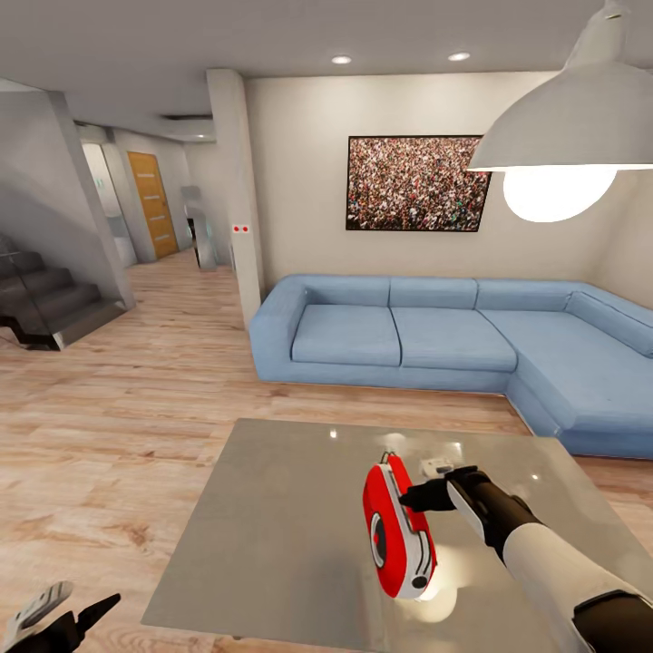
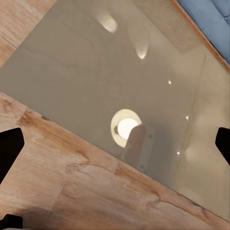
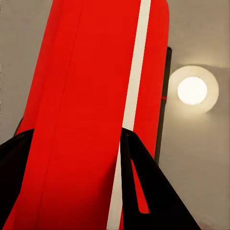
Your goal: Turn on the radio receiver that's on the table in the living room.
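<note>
The red radio receiver [image 1: 396, 531] with its white band stands on end and tilted over the grey table [image 1: 272, 526], its round dial facing left. Whether its lower end touches the top I cannot tell. My right gripper [image 1: 415, 497] is shut on its upper right side. In the right wrist view the red body [image 3: 91, 110] runs between the two black fingers [image 3: 153, 191]. My left gripper [image 1: 68, 618] hangs low over the wood floor off the table's near left corner. The left wrist view shows its fingers spread wide, open and empty, over the table edge [image 2: 96, 96].
A blue L-shaped sofa [image 1: 435, 336] stands beyond the table under a crowd picture [image 1: 415, 183]. A white pendant lamp [image 1: 567, 127] hangs at upper right. A pillar [image 1: 238, 199] and stairs [image 1: 50, 304] stand at left.
</note>
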Motion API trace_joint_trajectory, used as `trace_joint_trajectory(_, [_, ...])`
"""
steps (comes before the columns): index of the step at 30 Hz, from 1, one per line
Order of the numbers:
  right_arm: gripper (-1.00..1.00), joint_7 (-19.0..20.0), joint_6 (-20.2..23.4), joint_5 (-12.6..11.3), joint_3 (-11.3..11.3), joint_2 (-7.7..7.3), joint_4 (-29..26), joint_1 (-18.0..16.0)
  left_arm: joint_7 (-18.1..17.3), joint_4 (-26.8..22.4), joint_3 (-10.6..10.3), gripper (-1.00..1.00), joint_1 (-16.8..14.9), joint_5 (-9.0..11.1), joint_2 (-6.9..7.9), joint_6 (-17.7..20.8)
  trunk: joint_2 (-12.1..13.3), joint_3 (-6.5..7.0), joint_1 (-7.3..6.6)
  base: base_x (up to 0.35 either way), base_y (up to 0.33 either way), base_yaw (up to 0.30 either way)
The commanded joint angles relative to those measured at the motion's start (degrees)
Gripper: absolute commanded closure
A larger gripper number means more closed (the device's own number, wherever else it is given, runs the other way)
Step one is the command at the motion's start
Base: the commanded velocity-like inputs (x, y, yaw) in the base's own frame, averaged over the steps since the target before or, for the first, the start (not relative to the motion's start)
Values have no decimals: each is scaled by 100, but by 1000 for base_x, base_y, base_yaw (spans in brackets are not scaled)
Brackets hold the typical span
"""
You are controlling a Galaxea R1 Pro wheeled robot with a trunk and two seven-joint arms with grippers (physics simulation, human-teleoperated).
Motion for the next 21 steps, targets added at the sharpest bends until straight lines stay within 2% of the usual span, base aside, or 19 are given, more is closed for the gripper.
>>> trace_joint_trajectory(1, [100, 36, -12, -29, -8, -1, 15, -2, -3, 0, 3, -100, 0, 0, 0, 0, -1, 1, 0, 0, 0, 0])
trace_joint_trajectory(7, [100, 601, -143, -25, -12, -6, 47, -2, -105, 0, 12, -100, 0, 2, 0, 0, -1, 1, 0, 0, 0, 0])
trace_joint_trajectory(10, [100, 1029, -200, -13, -13, -26, 53, -2, -300, 0, 9, -100, 0, -2, 2, -2, -1, 1, 0, 0, 0, 0])
trace_joint_trajectory(14, [100, 1314, -347, -16, -14, -50, 55, -2, -523, 4, 6, -100, 0, -13, 1, -7, -1, 1, 0, 0, 0, 0])
trace_joint_trajectory(17, [100, 1754, -642, -20, -15, -60, 66, -2, -659, 6, 1, -100, 0, -17, 1, -8, -1, 1, 0, 0, 0, 0])
trace_joint_trajectory(21, [100, 2394, -759, -16, -15, -102, 127, -2, -779, 7, -3, -100, 0, -22, 0, -9, -1, 1, 0, 0, 0, 0])
